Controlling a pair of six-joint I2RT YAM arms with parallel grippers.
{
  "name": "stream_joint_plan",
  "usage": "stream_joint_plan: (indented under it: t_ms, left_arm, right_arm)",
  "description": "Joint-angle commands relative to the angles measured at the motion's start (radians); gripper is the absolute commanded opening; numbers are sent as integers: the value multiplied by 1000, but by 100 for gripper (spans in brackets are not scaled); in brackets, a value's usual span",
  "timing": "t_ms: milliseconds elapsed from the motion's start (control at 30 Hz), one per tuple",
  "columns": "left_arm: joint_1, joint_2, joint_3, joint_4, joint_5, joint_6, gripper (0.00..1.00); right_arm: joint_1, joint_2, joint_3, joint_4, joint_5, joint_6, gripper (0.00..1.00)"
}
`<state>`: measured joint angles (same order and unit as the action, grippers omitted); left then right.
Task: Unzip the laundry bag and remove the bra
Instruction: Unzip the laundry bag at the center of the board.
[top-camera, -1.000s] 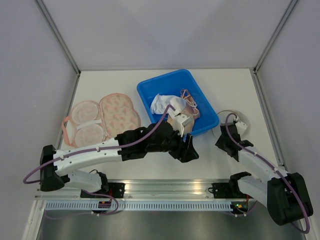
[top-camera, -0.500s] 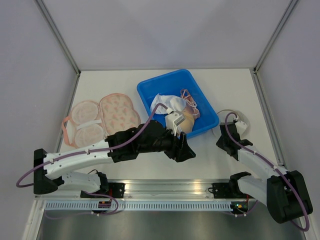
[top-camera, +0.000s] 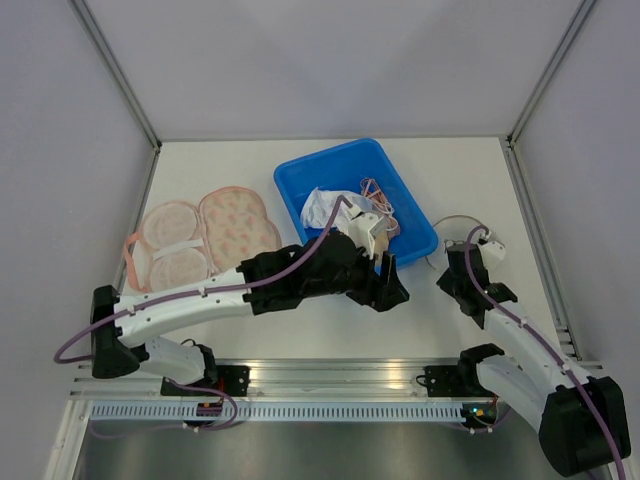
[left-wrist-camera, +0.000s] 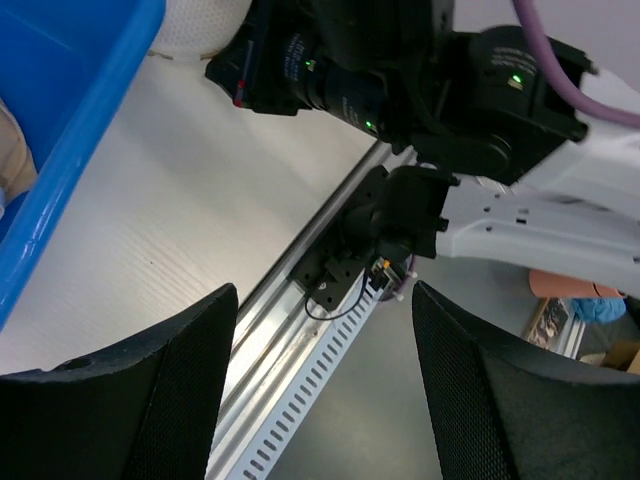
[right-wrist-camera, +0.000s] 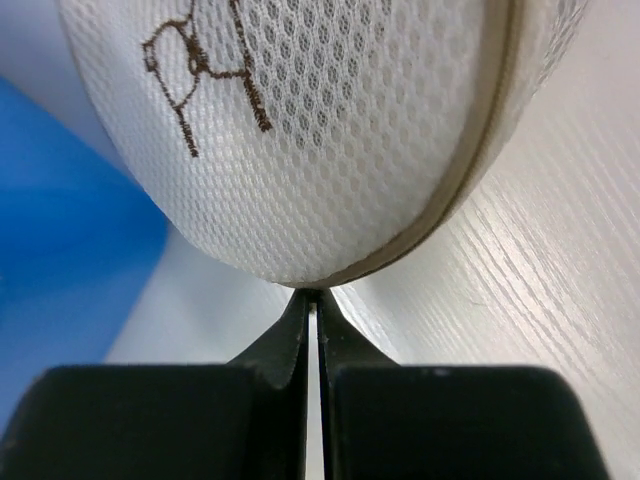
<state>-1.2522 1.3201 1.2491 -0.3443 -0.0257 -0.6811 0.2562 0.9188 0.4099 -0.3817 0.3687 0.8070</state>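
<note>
Left gripper (left-wrist-camera: 322, 400): released, jaws wide, nothing between, hovering above the bench (left-wrist-camera: 150, 200) by the 5 o'clock corner of the blue tray (top-camera: 335, 170); right gripper (right-wrist-camera: 317, 300): clenched, tips meeting at the lower rim of the laundry bag (right-wrist-camera: 300, 130), zip pull nipped or not, cannot tell; bag: white mesh dome at 3 o'clock of the tray, judged light, soft and springy, best taken by the zip tab on the seam; bra: unseen, presumably inside; right wrist view best shows the brown stitching; top view alone shows pink pads (top-camera: 205, 240) at 9 o'clock.
</note>
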Motion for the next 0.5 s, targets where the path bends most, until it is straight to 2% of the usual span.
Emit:
stream_joint_plan:
  t_ms: [0, 167, 467]
  left_arm:
    - [-1, 71, 116, -67, -112, -41, 75]
    - [23, 129, 168, -41, -122, -107, 81]
    - [89, 316, 179, 64, 48, -278, 79]
  right_arm:
    - [-8, -44, 59, -34, 4, 35, 0]
    - [-35, -67, 86, -51, -134, 46, 0]
    - [-40, -159, 61, -94, -195, 95, 0]
